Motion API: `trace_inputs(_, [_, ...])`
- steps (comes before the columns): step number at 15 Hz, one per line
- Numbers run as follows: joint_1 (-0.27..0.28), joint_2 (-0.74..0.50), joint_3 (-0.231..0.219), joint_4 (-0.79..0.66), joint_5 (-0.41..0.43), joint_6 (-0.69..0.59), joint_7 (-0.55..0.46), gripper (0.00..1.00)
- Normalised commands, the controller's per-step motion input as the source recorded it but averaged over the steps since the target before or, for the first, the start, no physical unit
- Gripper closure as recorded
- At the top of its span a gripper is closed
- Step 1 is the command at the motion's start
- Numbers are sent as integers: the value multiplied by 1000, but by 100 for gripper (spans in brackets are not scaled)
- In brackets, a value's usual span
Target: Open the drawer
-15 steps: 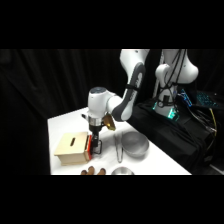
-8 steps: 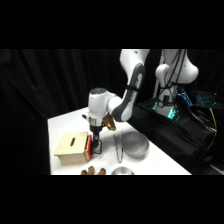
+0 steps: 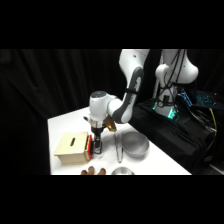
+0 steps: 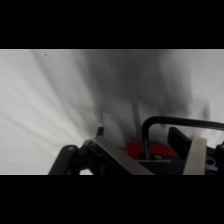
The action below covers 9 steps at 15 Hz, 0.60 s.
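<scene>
Hand position is slightly lower than in the frame half a second earlier: lowered directly in front of the drawer, at its red-orange front panel. Wooden box sits just beyond the hand, on the counter; no shift in box or drawer is discernible between frames. Wrist view shows the black loop handle arching close above the hand's linkage, red panel just behind it. The hand is spread, not pinching the handle. Metal bowl and tongs lie on the hand's other side, unmoved.
</scene>
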Motion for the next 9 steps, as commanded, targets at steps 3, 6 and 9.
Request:
trace_inputs(3, [108, -78, -75, -168, 54, 91, 4, 0])
trace_inputs(6, [100, -129, -74, -258, 52, 128, -13, 0])
trace_inputs(9, [124, -156, -89, -327, 39, 167, -11, 0])
